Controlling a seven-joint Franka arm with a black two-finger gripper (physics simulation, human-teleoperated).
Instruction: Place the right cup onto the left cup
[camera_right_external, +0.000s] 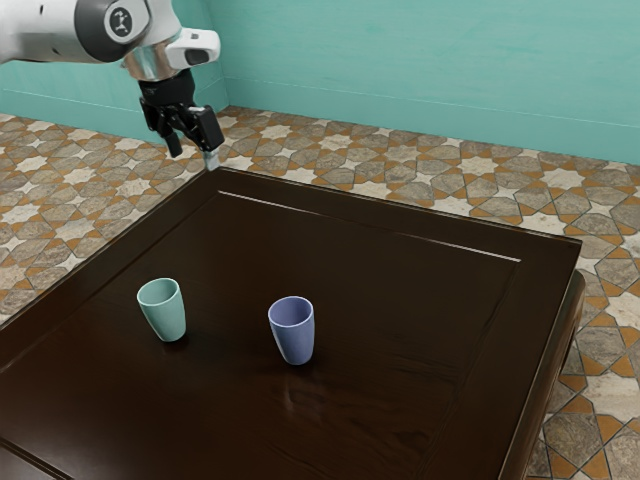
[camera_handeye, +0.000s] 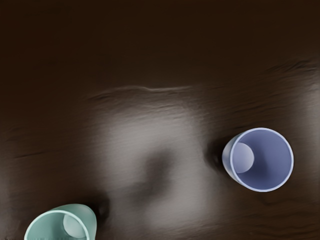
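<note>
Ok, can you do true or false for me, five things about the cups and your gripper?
1. The green cup and the blue cup stand upright on the table. True.
2. The blue cup is already inside the green cup. False: they stand apart, side by side.
3. My gripper is open. True.
4. My gripper is holding the green cup. False: it holds nothing and is away from both cups.
5. The blue cup is full of milk. False: it is empty.
</note>
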